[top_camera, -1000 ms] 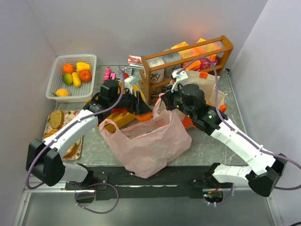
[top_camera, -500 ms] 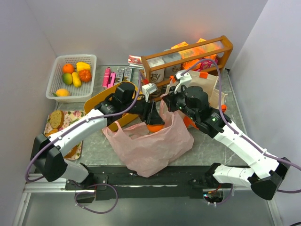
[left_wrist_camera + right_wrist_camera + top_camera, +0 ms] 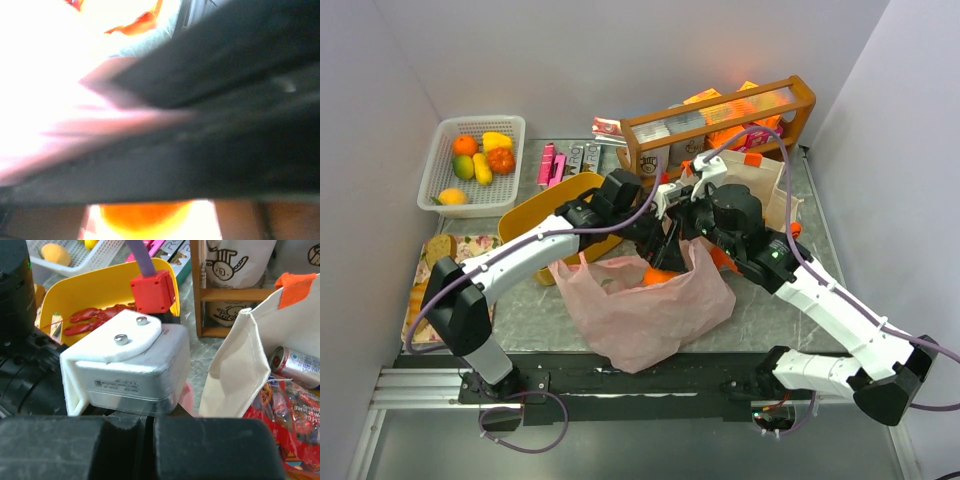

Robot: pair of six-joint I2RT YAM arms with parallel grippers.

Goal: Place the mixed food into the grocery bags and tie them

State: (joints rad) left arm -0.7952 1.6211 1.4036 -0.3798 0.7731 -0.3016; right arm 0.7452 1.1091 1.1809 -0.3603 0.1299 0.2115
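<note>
**A:** What are the fingers doing?

**B:** My right fingers (image 3: 150, 447) are pinched tight on the rim of the pink bag (image 3: 640, 320). My left fingers (image 3: 655, 243) are over its mouth, open wide. The orange fruit (image 3: 658, 276) lies inside the bag, on the desk (image 3: 520, 310).

1. Reads as a robotics lab test cell, not a home or shop.
2. Boxed in on three sides by bare white walls (image 3: 620, 60), with a small grey tabletop (image 3: 520, 310) between.
3. Bolted by a metal rail (image 3: 410, 385) at the near edge: a left arm (image 3: 510, 265) and a right arm (image 3: 830, 305), trailing purple cables (image 3: 525, 452).
4. Laid out like props: a white mesh basket (image 3: 440, 175) of fruit, a wooden rack (image 3: 720, 115), a pink plastic bag (image 3: 640, 310).
</note>
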